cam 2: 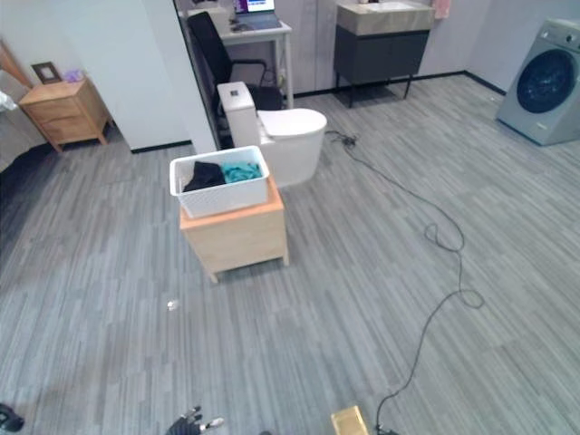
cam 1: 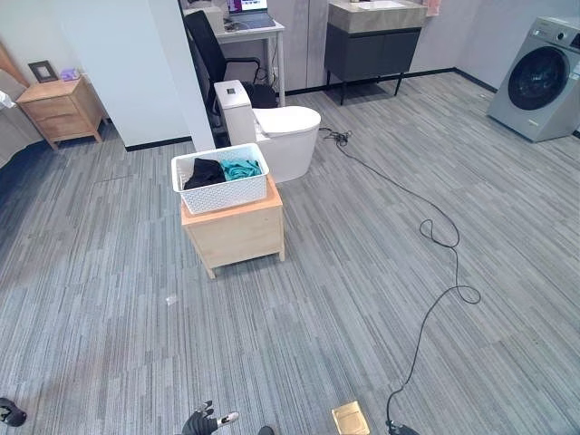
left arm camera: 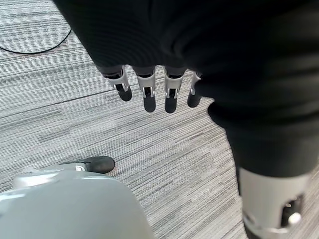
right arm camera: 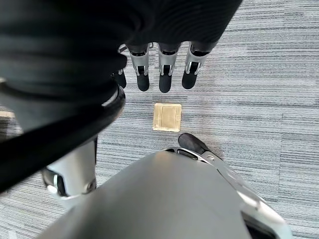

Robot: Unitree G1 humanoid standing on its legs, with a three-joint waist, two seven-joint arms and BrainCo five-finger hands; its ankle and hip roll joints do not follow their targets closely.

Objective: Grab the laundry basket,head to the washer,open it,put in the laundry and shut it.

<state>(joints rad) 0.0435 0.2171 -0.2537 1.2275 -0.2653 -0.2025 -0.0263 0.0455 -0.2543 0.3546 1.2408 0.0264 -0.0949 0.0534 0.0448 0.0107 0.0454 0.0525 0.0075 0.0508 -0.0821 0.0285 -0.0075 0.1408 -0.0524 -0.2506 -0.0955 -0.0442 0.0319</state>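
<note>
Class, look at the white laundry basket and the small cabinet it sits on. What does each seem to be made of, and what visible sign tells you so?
Laundry basket: probably moulded plastic, matt white; its walls are a regular grid of small holes. Cabinet: looks like light wood or wood veneer, smooth pale tan panels with a slightly warmer top; the grain is too faint to tell which.

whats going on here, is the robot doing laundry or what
Nothing is being handled yet. The white laundry basket, holding black and teal clothes, sits on a small wooden cabinet ahead of the robot, in front of a toilet. The washer stands far off to the right, door shut. The left hand and right hand hang open over the floor, holding nothing.
</note>
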